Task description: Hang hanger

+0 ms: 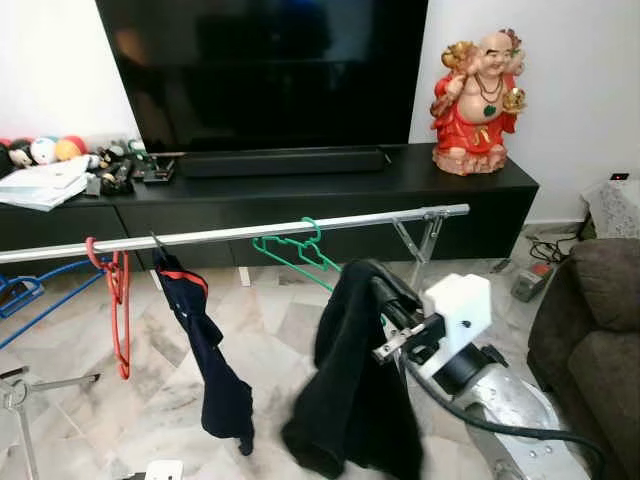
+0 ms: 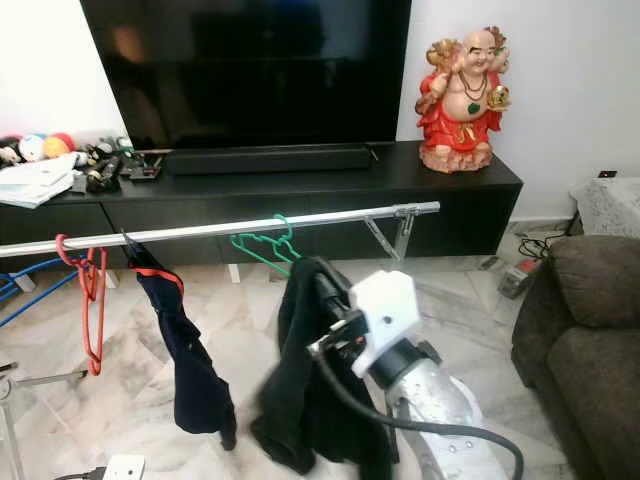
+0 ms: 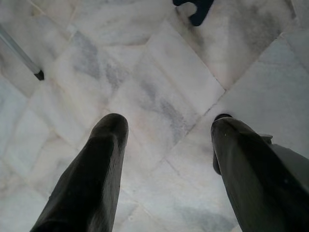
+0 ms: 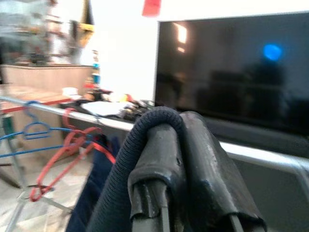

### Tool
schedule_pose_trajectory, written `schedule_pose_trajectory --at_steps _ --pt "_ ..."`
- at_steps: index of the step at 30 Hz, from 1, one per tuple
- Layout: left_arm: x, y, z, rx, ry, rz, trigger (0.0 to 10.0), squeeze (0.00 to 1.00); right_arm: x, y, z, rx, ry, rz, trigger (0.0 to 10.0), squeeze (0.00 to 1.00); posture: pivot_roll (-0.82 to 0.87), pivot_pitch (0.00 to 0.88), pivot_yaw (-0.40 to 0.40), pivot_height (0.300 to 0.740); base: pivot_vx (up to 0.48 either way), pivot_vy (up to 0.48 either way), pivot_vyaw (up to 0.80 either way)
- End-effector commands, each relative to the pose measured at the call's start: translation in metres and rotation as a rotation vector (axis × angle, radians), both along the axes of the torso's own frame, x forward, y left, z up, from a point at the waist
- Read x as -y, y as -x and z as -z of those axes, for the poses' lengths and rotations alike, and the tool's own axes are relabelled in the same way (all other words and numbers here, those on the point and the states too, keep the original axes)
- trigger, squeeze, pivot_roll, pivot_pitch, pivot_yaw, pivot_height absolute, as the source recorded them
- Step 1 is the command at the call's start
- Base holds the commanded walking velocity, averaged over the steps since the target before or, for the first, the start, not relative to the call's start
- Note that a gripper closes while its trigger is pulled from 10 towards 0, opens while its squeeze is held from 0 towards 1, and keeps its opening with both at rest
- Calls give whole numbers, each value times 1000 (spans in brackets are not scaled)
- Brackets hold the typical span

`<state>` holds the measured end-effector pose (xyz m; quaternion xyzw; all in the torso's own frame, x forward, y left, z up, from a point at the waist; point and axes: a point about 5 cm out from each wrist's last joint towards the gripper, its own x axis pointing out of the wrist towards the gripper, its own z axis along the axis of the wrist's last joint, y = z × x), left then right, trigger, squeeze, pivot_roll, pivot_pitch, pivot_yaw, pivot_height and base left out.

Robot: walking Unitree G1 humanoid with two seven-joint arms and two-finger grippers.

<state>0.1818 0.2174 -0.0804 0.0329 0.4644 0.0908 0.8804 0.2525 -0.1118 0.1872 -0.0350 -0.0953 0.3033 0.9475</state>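
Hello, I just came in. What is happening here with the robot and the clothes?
The robot stands before a metal drying rail in front of a TV cabinet. Its right pincer is shut on a black garment, held up just below the rail and not yet hung on it. On the rail hang a red hanger, a navy garment and a green hanger. The left pincer is open, pointing down at the marble floor.
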Motion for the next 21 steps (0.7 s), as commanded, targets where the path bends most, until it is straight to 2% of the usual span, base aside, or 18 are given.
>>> schedule_pose_trajectory --at_steps 1,4,5,8,9,10,11,12,15,16,21 --pt "1 -2 -1 1 -8 6 10000 0 13 -4 6 -33 -24 72 10000 0 -166 0 89 740 0 0 0" --pt "2 0 0 -1 -6 2 10000 0 35 -12 33 -139 45 243 10000 0 -160 0 88 740 0 0 0" --pt "1 1 0 -2 -6 -1 10000 0 44 -16 46 -209 64 325 10000 0 -162 0 88 740 0 0 0" --pt "0 2 1 -3 -8 -5 10000 0 63 -19 71 -316 96 476 10000 0 -159 0 93 740 0 0 0" --pt "-1 2 1 -4 -9 -6 10000 0 70 -18 86 -385 107 533 10000 0 -158 1 97 740 0 0 0" --pt "-1 2 1 -4 -9 -6 10000 0 70 -18 86 -385 107 533 10000 0 -158 1 97 740 0 0 0" --pt "-2 3 1 -4 -10 -8 10000 0 75 -17 98 -436 104 574 10000 0 -158 2 97 740 0 0 0" --pt "-4 4 1 -4 -13 -9 10000 0 75 -14 117 -535 43 588 10000 0 -154 2 101 740 0 0 0" --pt "-7 3 0 -2 -16 -11 10000 0 71 -13 126 -569 2 570 10000 0 -150 5 103 740 0 0 0" --pt "-13 3 -2 1 -22 -17 10000 0 66 -13 132 -583 -16 552 10000 0 -147 7 105 740 0 0 0" --pt "-24 7 -3 -2 -31 -27 10000 0 64 -13 141 -600 -3 574 10000 0 -138 9 108 740 0 0 0"
